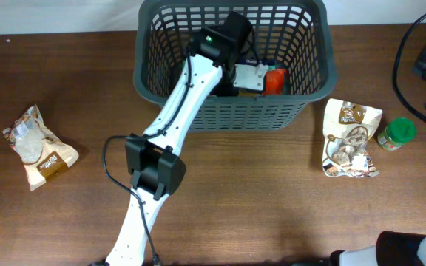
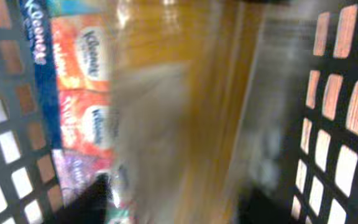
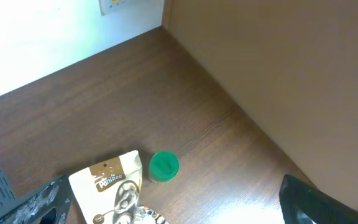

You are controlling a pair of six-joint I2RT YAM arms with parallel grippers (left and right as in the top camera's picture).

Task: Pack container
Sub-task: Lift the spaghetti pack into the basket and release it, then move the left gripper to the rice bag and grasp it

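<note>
Left hand (image 2: 173, 205) seen inside container (image 1: 272, 114); view blurred, grip cannot be told. Right hand (image 3: 176, 205) spread wide, empty.

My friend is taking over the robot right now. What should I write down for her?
Left gripper: down inside the basket, view too blurred to tell open or shut.
Right gripper: open, empty, above the right side of the table.
Done: tissue packs in the basket.
Left to pack: left snack bag, right snack bag, green-lidded jar, all on the table.
</note>
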